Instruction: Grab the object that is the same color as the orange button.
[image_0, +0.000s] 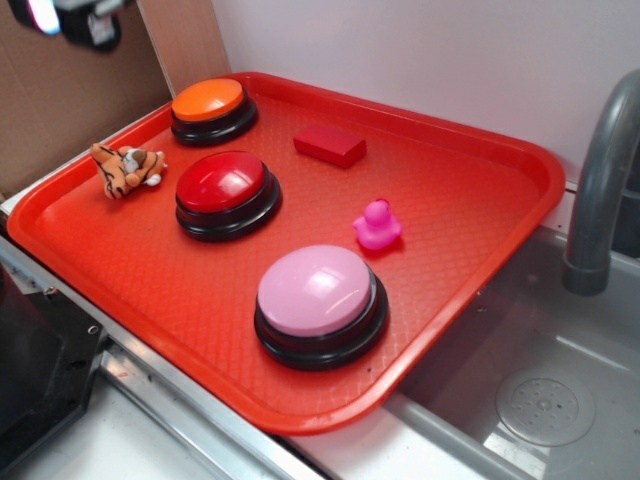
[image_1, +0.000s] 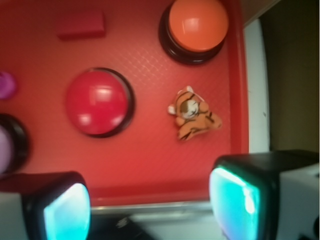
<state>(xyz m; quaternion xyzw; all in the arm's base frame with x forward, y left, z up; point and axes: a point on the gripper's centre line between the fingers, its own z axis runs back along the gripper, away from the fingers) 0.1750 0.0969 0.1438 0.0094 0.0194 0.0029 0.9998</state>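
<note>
A small orange plush tiger (image_0: 127, 169) with black stripes lies on the red tray (image_0: 470, 200) near its left rim, in front of the orange button (image_0: 208, 103). From the wrist view the tiger (image_1: 194, 118) sits below the orange button (image_1: 196, 25), well above and between the fingertips. My gripper (image_1: 150, 207) hangs high over the tray's near rim, open, with nothing between its glowing teal pads (image_1: 67, 212). In the exterior view only a bit of the gripper (image_0: 75, 18) shows at the top left corner.
A red-topped button (image_0: 226, 192) and a pink-topped button (image_0: 318, 300) stand down the tray's middle. A red block (image_0: 329, 144) and a pink rubber duck (image_0: 377, 225) lie to their right. A grey faucet (image_0: 600, 180) and sink (image_0: 540, 400) are at the right.
</note>
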